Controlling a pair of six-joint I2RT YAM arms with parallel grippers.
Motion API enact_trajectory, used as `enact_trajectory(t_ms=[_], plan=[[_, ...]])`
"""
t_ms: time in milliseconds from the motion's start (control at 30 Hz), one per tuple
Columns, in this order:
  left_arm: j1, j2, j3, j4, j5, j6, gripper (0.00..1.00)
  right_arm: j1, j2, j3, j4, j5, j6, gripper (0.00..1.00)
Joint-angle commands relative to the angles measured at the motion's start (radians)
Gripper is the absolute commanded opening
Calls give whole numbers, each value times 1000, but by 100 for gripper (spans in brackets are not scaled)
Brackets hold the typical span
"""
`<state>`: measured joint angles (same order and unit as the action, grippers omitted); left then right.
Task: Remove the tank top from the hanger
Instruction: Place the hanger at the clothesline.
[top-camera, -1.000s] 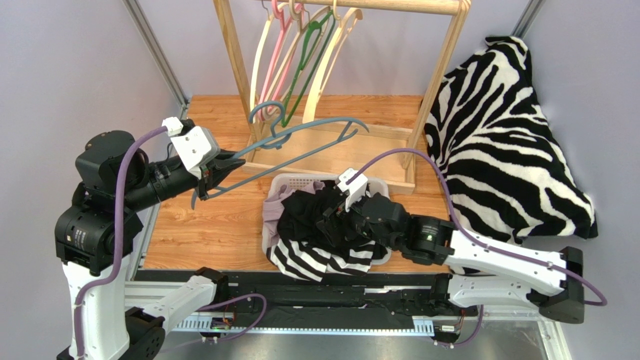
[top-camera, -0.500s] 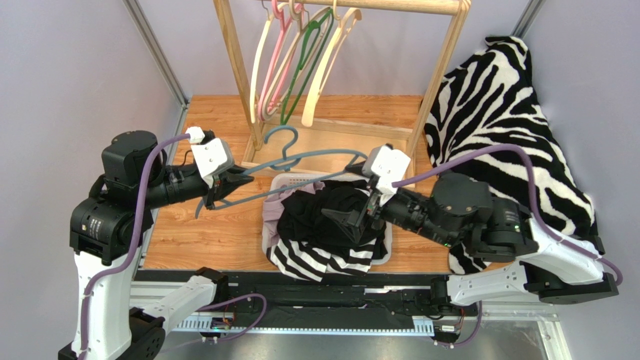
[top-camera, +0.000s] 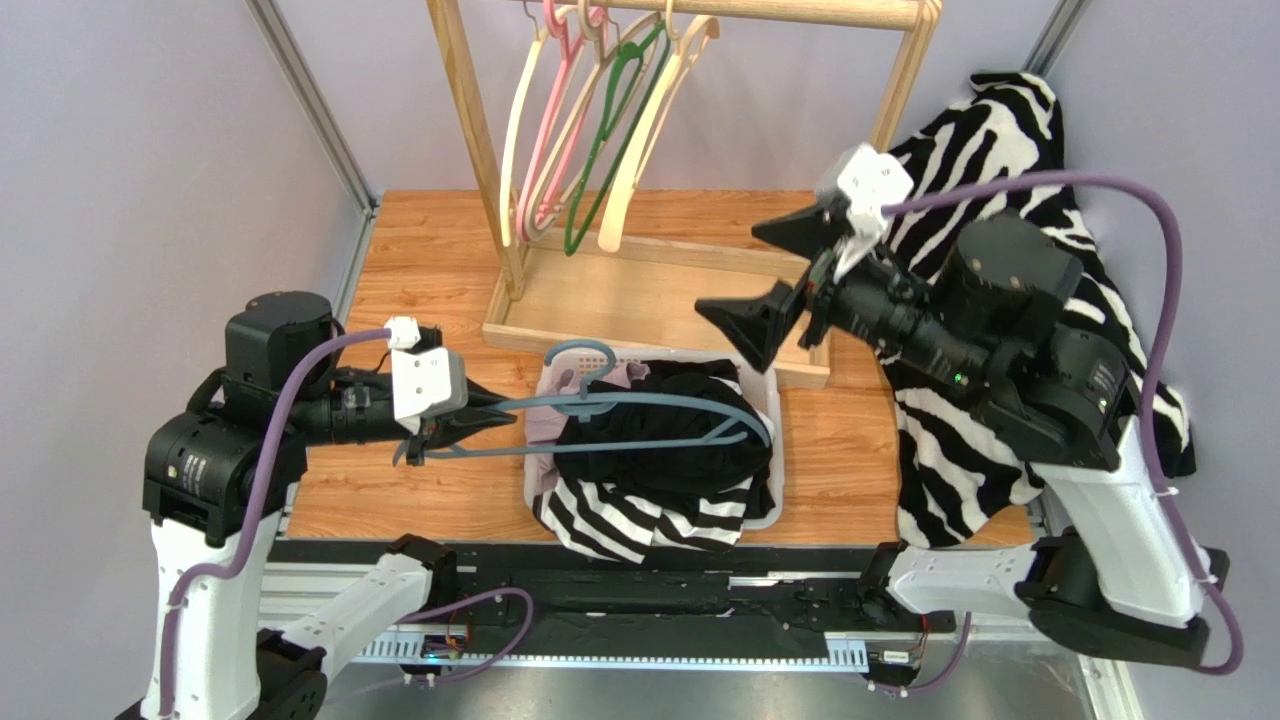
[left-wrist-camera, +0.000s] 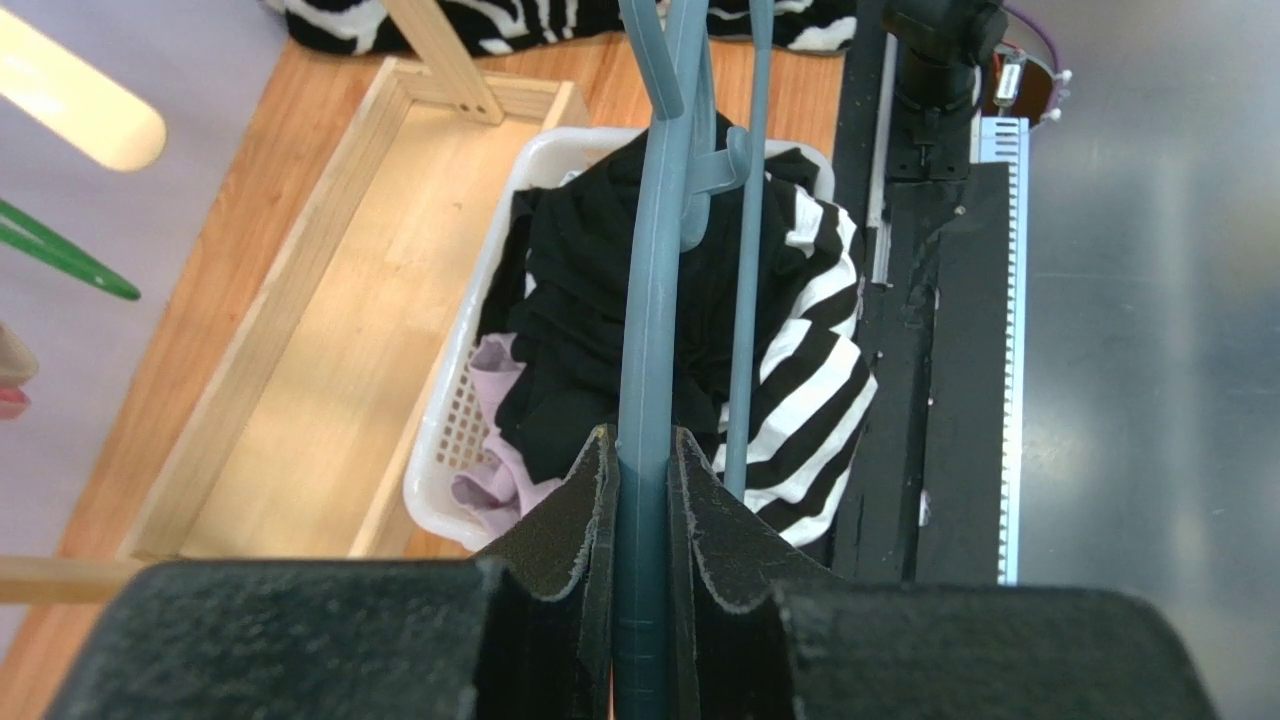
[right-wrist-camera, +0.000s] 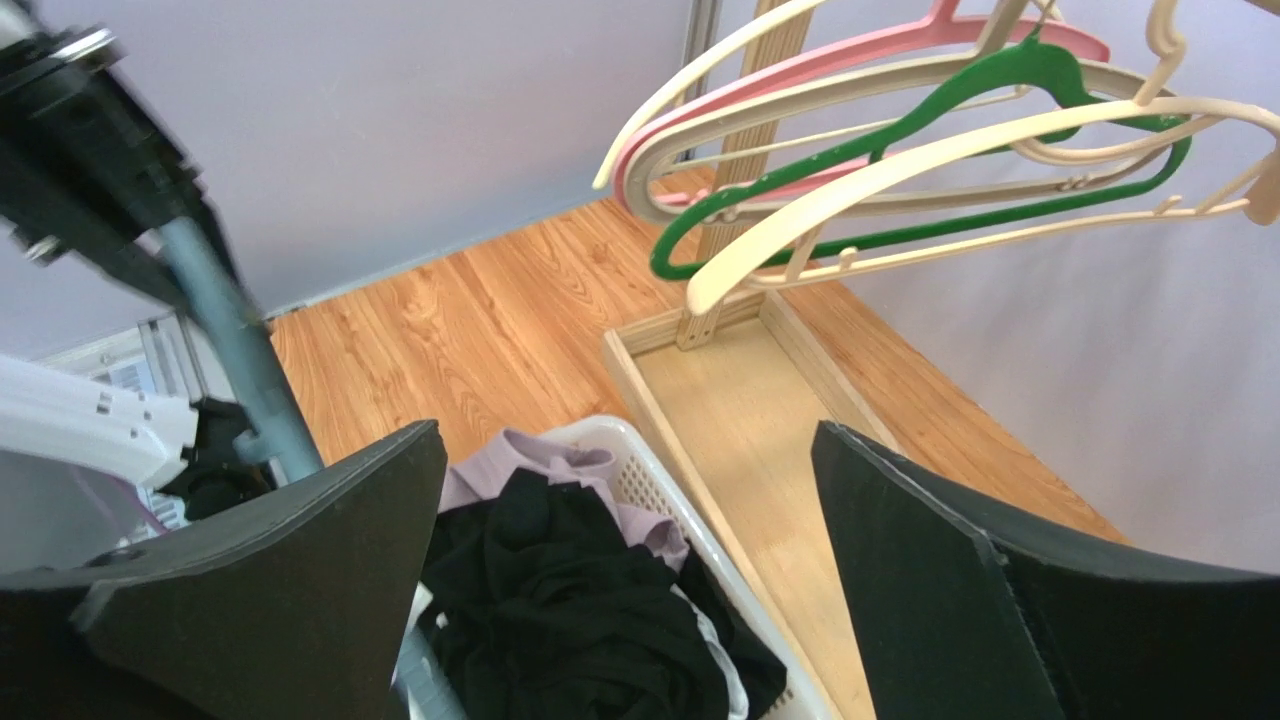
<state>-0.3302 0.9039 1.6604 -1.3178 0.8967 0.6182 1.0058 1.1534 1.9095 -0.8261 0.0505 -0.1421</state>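
Top external: I see the bare grey-blue plastic hanger (top-camera: 676, 399) over the white plastic laundry basket (top-camera: 532, 465), with the black tank top (top-camera: 661, 465) heaped inside, so removal looks done. Left wrist: my left fingers (left-wrist-camera: 579, 518) clench the hanger. Right wrist: right fingers (right-wrist-camera: 271, 585) spread, empty.

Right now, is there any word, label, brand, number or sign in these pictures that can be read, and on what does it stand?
None: no readable text in any view.
The blue hanger, the white basket, the wooden rack and the zebra cloth carry no writing that shows.
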Motion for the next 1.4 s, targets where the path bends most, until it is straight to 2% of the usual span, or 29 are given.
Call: enact_trajectory(t_ms=[0,100,133,233,400,667,800,1100,1367], plan=[[6,-2,50,-31,79,104,0,-212,113,97,-82,-516,104,100],[6,0,64,-37,93,120,0,-277,132,109,-64,-607,64,100],[6,4,67,-40,96,124,0,-339,131,102,-41,-647,71,100],[6,24,75,-46,96,138,0,-452,115,25,41,-881,113,100],[6,69,108,-54,100,158,0,-507,97,-98,105,-1073,128,100],[6,127,154,-127,154,219,0,-539,33,-204,99,-1175,116,98],[6,148,170,-161,148,230,0,-547,-15,-289,224,-1255,214,96],[6,207,248,-187,133,224,0,-546,-93,-421,248,-1250,234,89],[6,227,300,-202,116,221,0,-544,-74,-403,210,-1230,225,75]])
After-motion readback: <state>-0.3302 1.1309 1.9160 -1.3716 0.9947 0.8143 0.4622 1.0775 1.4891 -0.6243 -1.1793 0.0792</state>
